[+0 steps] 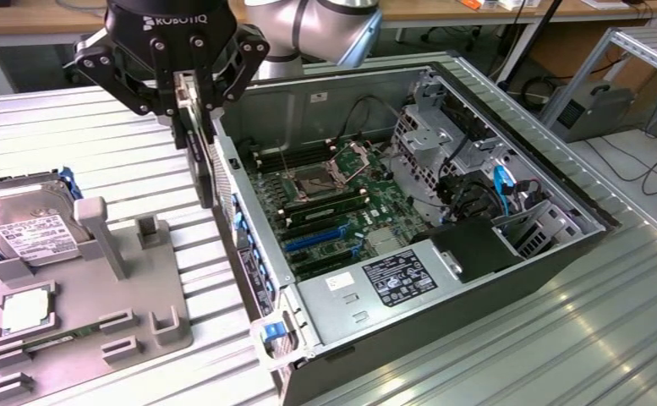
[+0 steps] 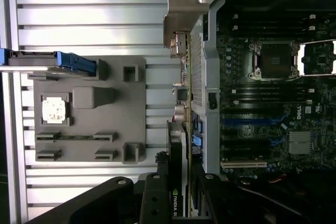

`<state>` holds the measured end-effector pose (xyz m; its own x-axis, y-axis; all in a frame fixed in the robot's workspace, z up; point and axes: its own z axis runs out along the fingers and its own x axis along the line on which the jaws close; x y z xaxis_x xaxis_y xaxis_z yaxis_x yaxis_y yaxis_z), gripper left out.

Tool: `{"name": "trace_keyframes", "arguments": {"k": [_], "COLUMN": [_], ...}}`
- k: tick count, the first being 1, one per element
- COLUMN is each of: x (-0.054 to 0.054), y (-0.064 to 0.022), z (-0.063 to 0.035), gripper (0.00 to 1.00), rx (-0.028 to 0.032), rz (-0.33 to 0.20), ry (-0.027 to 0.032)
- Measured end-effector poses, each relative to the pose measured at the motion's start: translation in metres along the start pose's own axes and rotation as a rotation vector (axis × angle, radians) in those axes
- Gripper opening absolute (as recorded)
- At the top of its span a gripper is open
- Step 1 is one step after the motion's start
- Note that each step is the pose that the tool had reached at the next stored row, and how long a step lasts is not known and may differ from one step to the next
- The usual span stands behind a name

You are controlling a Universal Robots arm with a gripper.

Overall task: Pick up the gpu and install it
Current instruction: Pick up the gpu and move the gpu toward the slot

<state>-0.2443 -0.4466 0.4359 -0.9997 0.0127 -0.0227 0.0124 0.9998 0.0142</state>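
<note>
My gripper [image 1: 193, 106] is shut on the gpu [image 1: 203, 165], a thin dark card that hangs on edge below the fingers. The card is just outside the near side wall of the open computer case [image 1: 233, 222], above the slatted table. In the wrist view the gpu [image 2: 177, 145] runs edge-on away from my gripper [image 2: 178, 187], and its silver bracket [image 2: 186, 9] is at the far end, close against the case wall. The motherboard [image 1: 328, 199] lies inside the case with blue expansion slots [image 1: 311, 237], also seen as blue expansion slots [image 2: 252, 121].
A grey holder fixture [image 1: 85, 317] stands at the exterior view's left, carrying a silver hard drive [image 1: 24, 228], a small square chip [image 1: 24, 309] and a green memory stick [image 1: 68, 336]. Cables and a drive cage [image 1: 435, 144] fill the case's far side.
</note>
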Motion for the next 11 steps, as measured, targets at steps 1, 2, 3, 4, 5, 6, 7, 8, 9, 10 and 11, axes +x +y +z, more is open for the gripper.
{"name": "trace_keyframes", "arguments": {"k": [1,2,3,4,5,6,7,8,9,10,11], "x": [-0.0007,-0.0021,-0.0028,-0.0036,-0.0043,-0.0049,-0.0056,-0.0061,-0.0070,-0.0076,-0.0083], "y": [0.0001,0.0002,0.0003,0.0003,0.0004,0.0004,0.0005,0.0006,0.0006,0.0007,0.0008], "z": [0.0000,0.0000,0.0001,0.0001,0.0001,0.0001,0.0001,0.0001,0.0002,0.0002,0.0002], "gripper": [0.27,0.27,0.27,0.27,0.27,0.27,0.27,0.27,0.27,0.27,0.27], "rx": [0.0000,0.0000,0.0000,0.0000,0.0000,0.0000,0.0000,0.0000,0.0000,0.0000,-0.0001], "rz": [0.000,0.000,0.000,0.000,0.000,0.000,0.000,0.000,0.000,0.000,0.000], "ry": [0.0000,0.0000,0.0000,0.0000,0.0000,0.0000,0.0000,0.0001,0.0000,0.0000,0.0000]}}
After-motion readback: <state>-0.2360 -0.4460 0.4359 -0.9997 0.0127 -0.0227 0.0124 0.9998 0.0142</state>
